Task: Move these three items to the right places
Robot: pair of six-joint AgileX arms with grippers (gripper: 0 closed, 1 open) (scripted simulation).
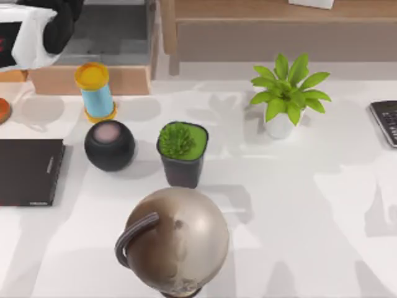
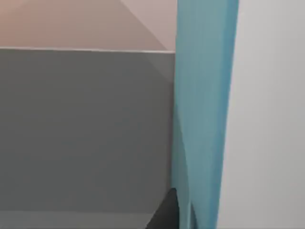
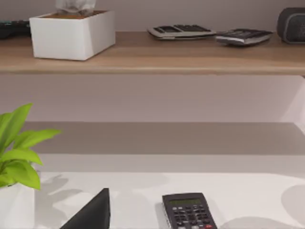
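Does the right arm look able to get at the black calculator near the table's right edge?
Probably yes: the calculator lies flat on bare table close ahead of the right wrist camera, nothing between; the potted plant stands aside.

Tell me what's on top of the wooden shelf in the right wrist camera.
On the wooden shelf sit a white tissue box, two dark keypad devices and a dark speaker. Anything behind the box is hidden.

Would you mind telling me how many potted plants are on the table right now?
2. A leafy plant in a white pot stands toward the table's right rear, and a grassy plant in a dark square pot sits near the middle, behind the globe. Others may be hidden.
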